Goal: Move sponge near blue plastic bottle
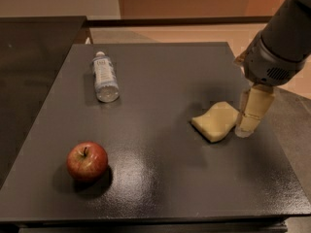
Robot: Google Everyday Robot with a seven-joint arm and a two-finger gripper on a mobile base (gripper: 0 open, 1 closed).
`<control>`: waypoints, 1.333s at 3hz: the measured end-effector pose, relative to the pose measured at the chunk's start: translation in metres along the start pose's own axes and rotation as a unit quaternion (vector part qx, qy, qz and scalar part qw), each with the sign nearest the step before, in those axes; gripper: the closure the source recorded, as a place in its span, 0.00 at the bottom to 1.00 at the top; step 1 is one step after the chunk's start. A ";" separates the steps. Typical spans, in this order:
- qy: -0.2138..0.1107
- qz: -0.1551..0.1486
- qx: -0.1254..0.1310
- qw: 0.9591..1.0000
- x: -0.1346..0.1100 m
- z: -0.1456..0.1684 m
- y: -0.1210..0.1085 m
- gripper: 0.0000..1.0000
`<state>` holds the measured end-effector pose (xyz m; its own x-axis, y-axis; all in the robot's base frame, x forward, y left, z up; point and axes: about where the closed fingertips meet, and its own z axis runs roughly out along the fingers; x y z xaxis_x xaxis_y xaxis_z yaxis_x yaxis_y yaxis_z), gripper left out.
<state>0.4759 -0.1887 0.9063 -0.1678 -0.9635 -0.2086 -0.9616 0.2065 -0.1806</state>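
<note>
The pale yellow sponge lies flat on the dark table, right of centre. The blue plastic bottle lies on its side at the back left, white cap pointing away, far from the sponge. My gripper hangs from the grey arm at the right, its tan fingers pointing down, tips well above the table just beside the sponge's right edge. Nothing is held.
A red apple stands at the front left of the table. A second dark counter adjoins on the left. The table's right edge runs just past the gripper.
</note>
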 end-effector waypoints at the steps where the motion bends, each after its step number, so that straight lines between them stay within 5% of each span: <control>1: -0.009 -0.008 -0.017 1.000 -0.001 0.023 -0.005 0.00; 4: -0.026 -0.055 -0.067 0.996 -0.019 0.059 0.011 0.00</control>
<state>0.4816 -0.1582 0.8521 -0.0511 -0.9682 -0.2448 -0.9944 0.0719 -0.0770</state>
